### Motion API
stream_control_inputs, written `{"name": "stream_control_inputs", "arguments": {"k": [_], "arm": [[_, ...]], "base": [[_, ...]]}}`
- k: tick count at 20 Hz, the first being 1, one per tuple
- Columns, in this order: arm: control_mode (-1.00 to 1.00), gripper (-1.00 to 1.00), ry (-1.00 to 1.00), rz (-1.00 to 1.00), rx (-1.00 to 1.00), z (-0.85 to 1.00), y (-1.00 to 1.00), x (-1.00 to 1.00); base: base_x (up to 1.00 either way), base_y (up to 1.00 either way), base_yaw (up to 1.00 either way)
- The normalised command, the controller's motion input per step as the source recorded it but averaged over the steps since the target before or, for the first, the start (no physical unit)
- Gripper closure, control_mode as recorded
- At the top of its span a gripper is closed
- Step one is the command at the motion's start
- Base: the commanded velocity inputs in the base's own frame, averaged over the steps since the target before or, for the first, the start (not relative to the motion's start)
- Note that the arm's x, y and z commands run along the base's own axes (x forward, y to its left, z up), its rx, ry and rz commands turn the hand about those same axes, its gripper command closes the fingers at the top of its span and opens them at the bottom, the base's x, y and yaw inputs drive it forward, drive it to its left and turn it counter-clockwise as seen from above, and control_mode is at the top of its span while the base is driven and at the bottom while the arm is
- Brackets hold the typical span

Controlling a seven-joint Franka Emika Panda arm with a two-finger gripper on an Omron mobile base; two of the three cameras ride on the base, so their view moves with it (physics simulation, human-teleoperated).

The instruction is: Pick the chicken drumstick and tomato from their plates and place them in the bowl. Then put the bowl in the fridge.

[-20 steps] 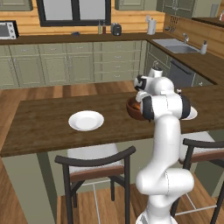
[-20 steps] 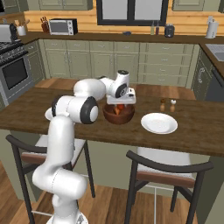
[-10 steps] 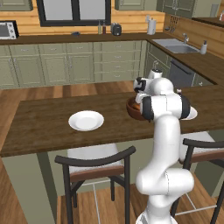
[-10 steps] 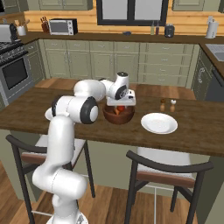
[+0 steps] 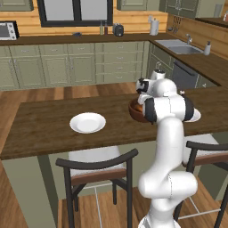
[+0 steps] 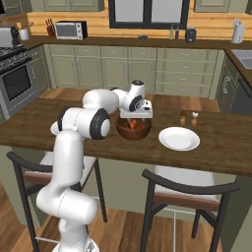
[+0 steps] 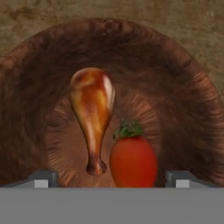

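The gripper (image 7: 112, 177) hangs right over the bowl (image 7: 39, 100) with its two small grey tips spread wide apart, holding nothing. Straight below it, inside the bowl, sits the tomato (image 7: 133, 160), smooth, glossy and red with a little green leafy top. Just beside that lies the chicken drumstick (image 7: 92, 114), shiny brown, fat at one end and narrowing to a knobby bone. The bowl is round and thick-walled with a grainy wood look. Off to one side on the dark wooden counter (image 6: 221, 147) is a plain white plate (image 6: 179, 138).
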Motion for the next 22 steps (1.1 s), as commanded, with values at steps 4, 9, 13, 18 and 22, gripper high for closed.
{"name": "stream_control_inputs", "arguments": {"k": [4,9,13,18,22], "arm": [[-1.00,-1.00,0.00,-0.03,0.00,0.69,-0.17,-0.14],[-1.00,-1.00,0.00,-0.20,0.00,0.34,-0.46,-0.66],[-1.00,-1.00,0.04,-0.24,0.01,-0.04,-0.56,-0.07],[-1.00,-1.00,0.05,-0.20,0.04,-0.28,-0.06,0.10],[-1.00,-1.00,0.08,-0.07,0.09,-0.13,-0.08,0.38]], "base": [[0.00,0.00,0.00],[0.00,0.00,0.00],[0.00,0.00,0.00],[0.00,0.00,0.00],[0.00,0.00,0.00]]}}
